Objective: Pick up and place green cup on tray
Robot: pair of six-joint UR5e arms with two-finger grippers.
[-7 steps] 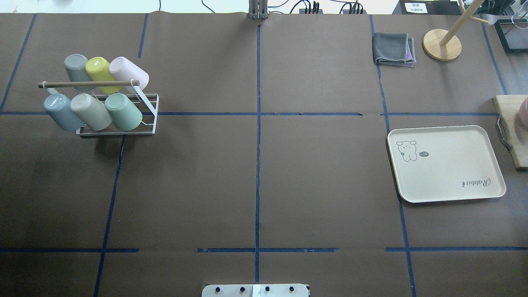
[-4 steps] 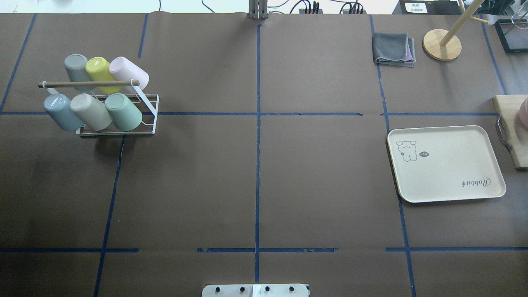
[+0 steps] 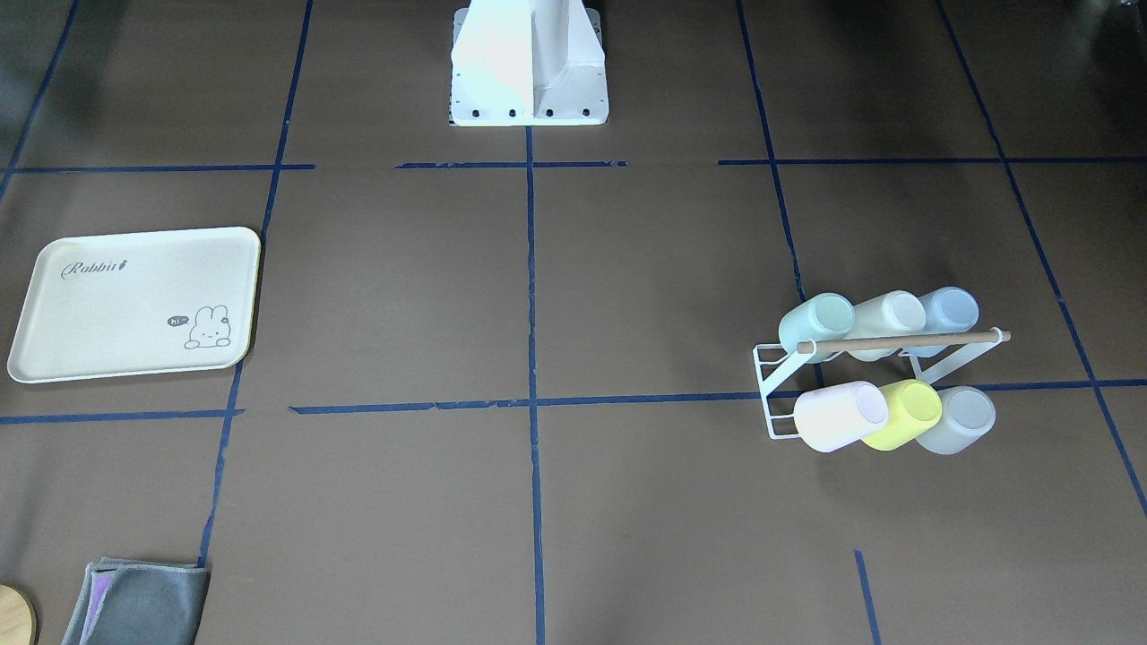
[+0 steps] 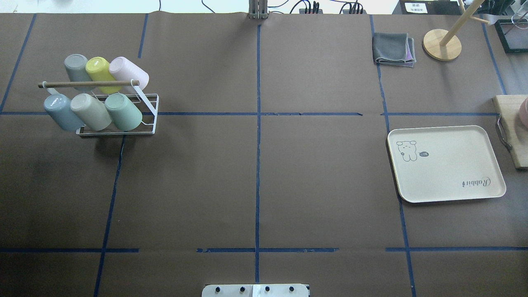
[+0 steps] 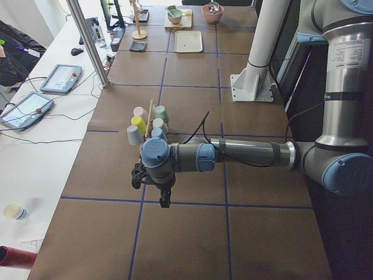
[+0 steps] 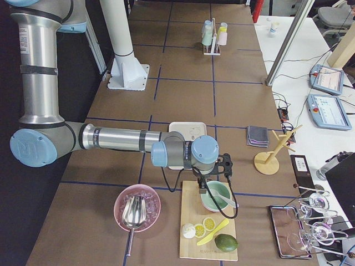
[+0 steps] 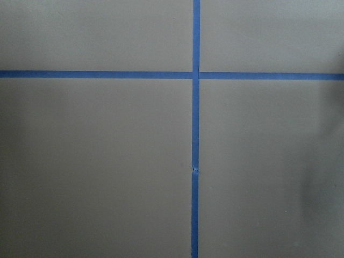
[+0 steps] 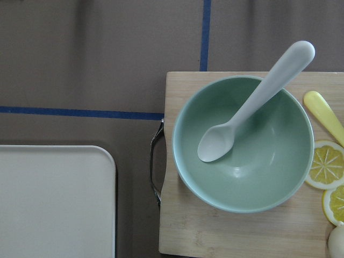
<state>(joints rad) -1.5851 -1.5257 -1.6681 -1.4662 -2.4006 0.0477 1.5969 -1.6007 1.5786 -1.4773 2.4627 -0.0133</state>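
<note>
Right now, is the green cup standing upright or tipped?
Tipped: the green cup leans bottom-up on the rack, closed base facing up.

The surface (image 4: 321, 173) was dull brown, crossed by a grid of blue tape lines (image 4: 258, 165). The green cup (image 4: 123, 111) was pale mint. Its neighbours on the white wire rack (image 4: 150, 111) were a beige cup (image 4: 90, 111), a slate-blue cup (image 4: 62, 112), a grey cup (image 4: 76, 68), a yellow-green cup (image 4: 101, 74) and a pale pink cup (image 4: 130, 74). The tray (image 4: 449, 173) was cream, printed with grey "Rabbit" script (image 4: 476, 182) and a grey bunny outline (image 4: 407, 150). The folded cloth (image 4: 392, 48) was dark grey, edged purple. The bowl (image 8: 279, 177) was sage green, its spoon (image 8: 252, 102) white.
</note>
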